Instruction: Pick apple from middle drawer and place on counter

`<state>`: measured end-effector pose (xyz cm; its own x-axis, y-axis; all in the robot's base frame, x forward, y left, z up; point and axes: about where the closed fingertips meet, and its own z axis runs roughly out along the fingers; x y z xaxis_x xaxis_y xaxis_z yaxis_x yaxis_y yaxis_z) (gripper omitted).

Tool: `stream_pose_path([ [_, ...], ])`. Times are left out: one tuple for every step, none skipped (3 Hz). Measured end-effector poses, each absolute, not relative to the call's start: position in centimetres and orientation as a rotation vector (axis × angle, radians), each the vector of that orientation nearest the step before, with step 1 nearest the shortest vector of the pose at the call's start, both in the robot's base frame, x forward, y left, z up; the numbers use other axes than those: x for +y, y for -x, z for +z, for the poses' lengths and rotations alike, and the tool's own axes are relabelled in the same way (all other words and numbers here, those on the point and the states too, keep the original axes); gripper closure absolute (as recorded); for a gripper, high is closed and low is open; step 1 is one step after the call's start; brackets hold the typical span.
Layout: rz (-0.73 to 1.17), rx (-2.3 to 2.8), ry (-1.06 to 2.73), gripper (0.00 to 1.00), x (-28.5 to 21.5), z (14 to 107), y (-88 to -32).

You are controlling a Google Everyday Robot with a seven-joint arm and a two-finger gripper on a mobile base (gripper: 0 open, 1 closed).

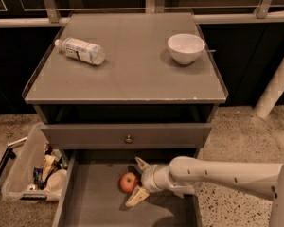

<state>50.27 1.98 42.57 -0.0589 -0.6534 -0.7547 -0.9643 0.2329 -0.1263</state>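
Note:
The red apple (128, 182) with yellowish patches lies on the bare floor of the open middle drawer (92, 205), near its back. My gripper (137, 182) reaches in from the right on a white arm, its two pale fingers (136, 197) spread open either side of the apple's right half, one behind it and one in front. The fingers are not closed on the apple. The grey counter (132, 74) above holds nothing of mine.
A clear plastic bottle (80, 50) lies on its side at the counter's back left. A white bowl (185, 48) stands at the back right. The closed drawer front with a round knob (128, 139) is above and behind the apple. A clear bin of clutter (35, 171) sits on the floor at left.

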Motion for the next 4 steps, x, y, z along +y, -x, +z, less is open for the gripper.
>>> stream_pose_path([
  [0.568,1.78,1.473,0.0,2.5,41.4,-50.4],
  [0.588,1.775,1.446,0.0,3.0,40.2,-50.5],
  [0.609,1.773,1.418,0.0,3.4,39.4,-50.6],
  [0.651,1.801,1.386,0.0,3.4,38.7,-50.8],
])
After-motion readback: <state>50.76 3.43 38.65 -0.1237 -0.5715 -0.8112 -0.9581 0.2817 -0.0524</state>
